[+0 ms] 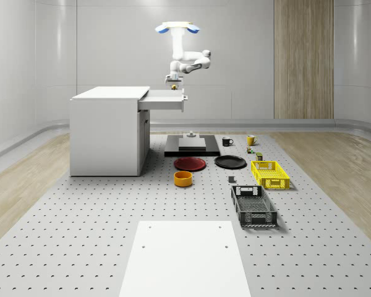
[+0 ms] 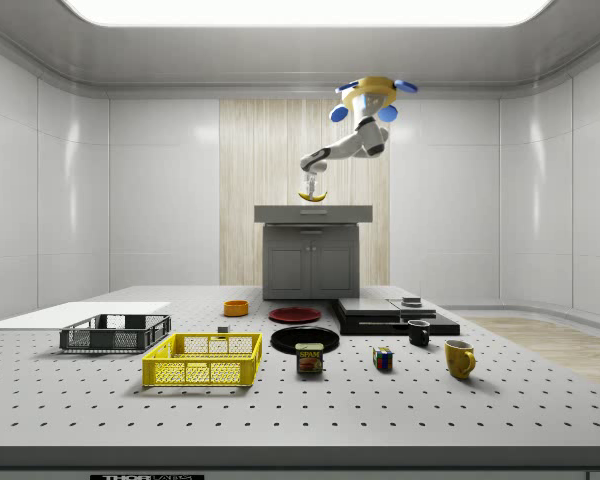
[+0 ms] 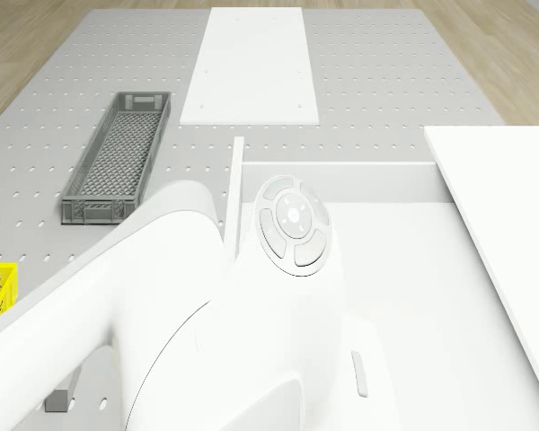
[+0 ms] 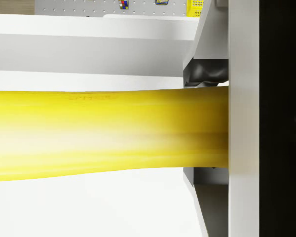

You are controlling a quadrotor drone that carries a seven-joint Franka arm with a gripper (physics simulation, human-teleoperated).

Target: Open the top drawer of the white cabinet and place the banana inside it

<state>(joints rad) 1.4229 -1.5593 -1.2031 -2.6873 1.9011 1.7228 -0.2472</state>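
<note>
The white cabinet point(image 1: 108, 133) stands at the whole-scene view's left, its top drawer point(image 1: 165, 102) pulled out. The drone point(image 1: 177, 28) hovers high above the open drawer. Its arm reaches down, and the gripper point(image 1: 173, 82) is shut on the yellow banana point(image 1: 173, 87) just above the drawer's inside. In the side view the banana point(image 2: 312, 196) hangs a little above the drawer front point(image 2: 313, 213), under the gripper point(image 2: 311, 186). In the wrist view the banana point(image 4: 108, 133) lies across the picture, held between the two fingers, with the drawer's white floor point(image 4: 89, 207) behind it. The drone view looks past the arm point(image 3: 251, 314) into the drawer point(image 3: 413, 269).
On the table beside the cabinet are a black platform point(image 1: 191, 147), a red plate point(image 1: 190, 163), a black plate point(image 1: 230, 162), an orange bowl point(image 1: 183, 179), a yellow basket point(image 1: 269, 174), a grey basket point(image 1: 253, 206), two mugs and a white slab point(image 1: 185, 257).
</note>
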